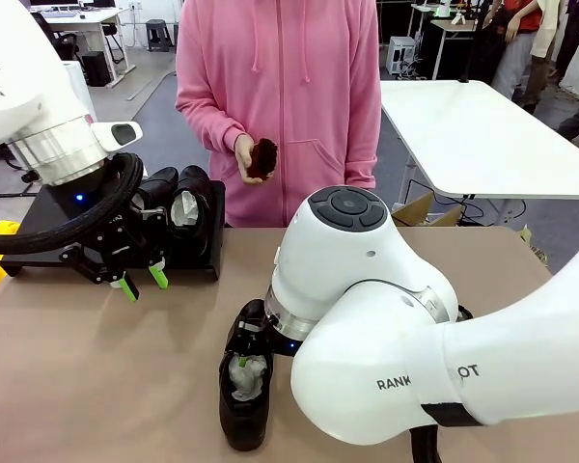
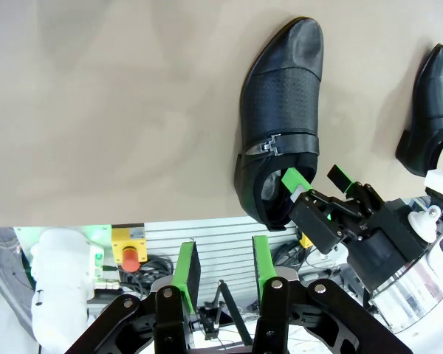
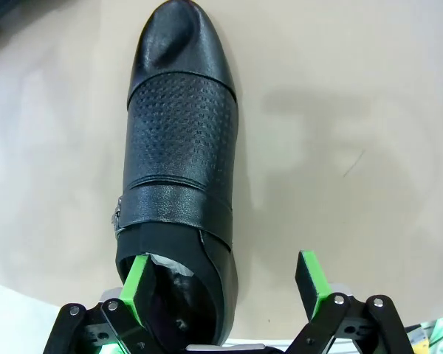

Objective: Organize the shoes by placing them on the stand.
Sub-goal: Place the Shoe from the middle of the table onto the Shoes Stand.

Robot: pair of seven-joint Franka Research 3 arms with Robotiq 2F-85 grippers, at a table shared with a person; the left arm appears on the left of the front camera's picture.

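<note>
A glossy black shoe [image 1: 243, 410] [image 3: 181, 147] [image 2: 280, 118] stuffed with white paper lies on the tan table near the front edge. My right gripper [image 1: 244, 359] [image 3: 223, 284] is open at its heel, one green finger [image 3: 136, 284] over the shoe's opening, the other [image 3: 311, 274] outside it above the table. Another shoe [image 2: 430, 103] lies on the table to the right of it. Two shoes [image 1: 183, 204] stand on the black stand [image 1: 201, 262] at the back left. My left gripper [image 1: 142, 282] [image 2: 223, 269] hovers in front of the stand, open, with nothing between its fingers.
A person in a pink hoodie [image 1: 280, 87] stands at the far side holding a small brown brush [image 1: 262, 158]. My bulky right arm [image 1: 367, 309] covers the table's middle and right. A white table [image 1: 482, 135] and a cardboard box [image 1: 420, 207] lie beyond.
</note>
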